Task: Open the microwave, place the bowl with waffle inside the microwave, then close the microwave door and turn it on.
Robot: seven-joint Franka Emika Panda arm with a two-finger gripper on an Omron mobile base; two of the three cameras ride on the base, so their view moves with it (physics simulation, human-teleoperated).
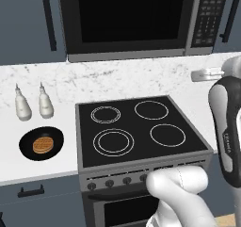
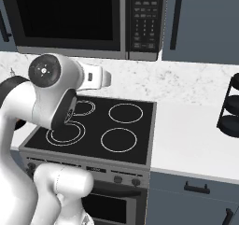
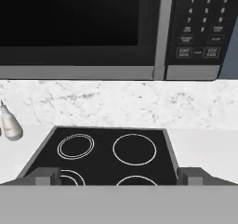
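Pincer (image 3: 118, 175) gapes above stove, microwave (image 3: 111, 30) apparently well ahead.

The microwave (image 1: 141, 21), a wide dark-grey box with a black keypad panel at its right, hangs above the stove with the microwave door (image 1: 129, 19) shut flat. The bowl with waffle (image 1: 41, 143), shallow and black, sits upright on the white tabletop left of the stove.

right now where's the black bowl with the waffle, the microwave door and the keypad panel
small black bowl with round golden waffle (image 1: 41, 144), left base view, on the waffle
dark-grey microwave door (image 1: 130, 15), left base view, black glass window
black button keypad panel (image 2: 145, 17), right base view, middle buttons
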